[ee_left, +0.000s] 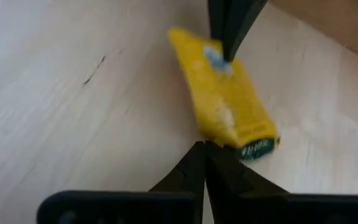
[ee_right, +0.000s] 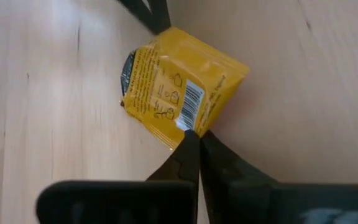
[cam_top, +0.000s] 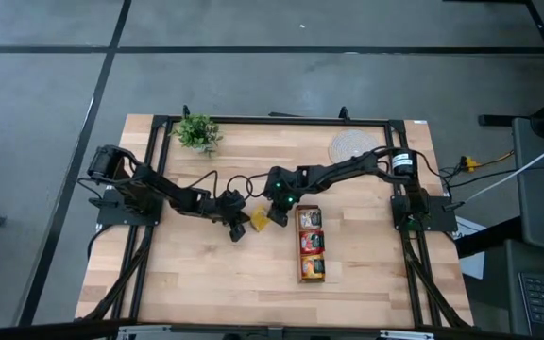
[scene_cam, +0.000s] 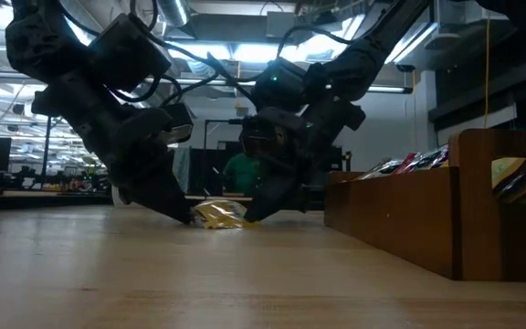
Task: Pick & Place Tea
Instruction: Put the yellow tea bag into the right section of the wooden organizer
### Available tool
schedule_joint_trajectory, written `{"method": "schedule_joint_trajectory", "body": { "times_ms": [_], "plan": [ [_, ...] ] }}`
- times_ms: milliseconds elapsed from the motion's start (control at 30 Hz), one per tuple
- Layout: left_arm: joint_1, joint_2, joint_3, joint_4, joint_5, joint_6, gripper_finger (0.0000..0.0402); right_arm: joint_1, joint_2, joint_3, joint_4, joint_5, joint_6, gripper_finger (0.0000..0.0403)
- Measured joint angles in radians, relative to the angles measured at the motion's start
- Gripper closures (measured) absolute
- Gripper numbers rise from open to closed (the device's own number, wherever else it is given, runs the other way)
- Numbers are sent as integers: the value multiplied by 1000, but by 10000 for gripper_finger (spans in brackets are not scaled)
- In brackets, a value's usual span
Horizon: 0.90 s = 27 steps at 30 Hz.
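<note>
Both dark arms reach inward and meet near the middle, each angled down steeply. The left hand (cam_top: 237, 229) has its 2 fingers pressed together, tips low. The right hand (cam_top: 274, 216) is likewise closed, its fingertips (ee_right: 190, 138) pinched to a point facing the left's.

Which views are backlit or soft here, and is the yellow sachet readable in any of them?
Low view: ceiling lights behind leave both arms as silhouettes, the yellow sachet dim. Left wrist view: sachet smeared, print illegible. Right wrist view: sharpest, barcode and print visible at the right gripper. High view: evenly lit, sachet tiny.
</note>
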Motion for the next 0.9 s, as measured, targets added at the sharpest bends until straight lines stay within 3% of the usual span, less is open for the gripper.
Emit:
{"method": "schedule_joint_trajectory", "body": {
  "times_ms": [267, 533, 667, 900],
  "plan": [
    [8, -147, -6, -247, -21, 26, 383, -11, -82, -3, -145, 1, -72, 399],
    [18, -370, -74, -226, -241, 24, 379, -12, -182, -3, -287, 101, -136, 401],
    [36, -453, -170, -30, -258, 13, 370, -12, -255, -3, -352, 217, -158, 401],
    [81, -478, -350, 485, -214, 11, 334, -13, -389, -2, -362, 394, -159, 402]
  ]
}}
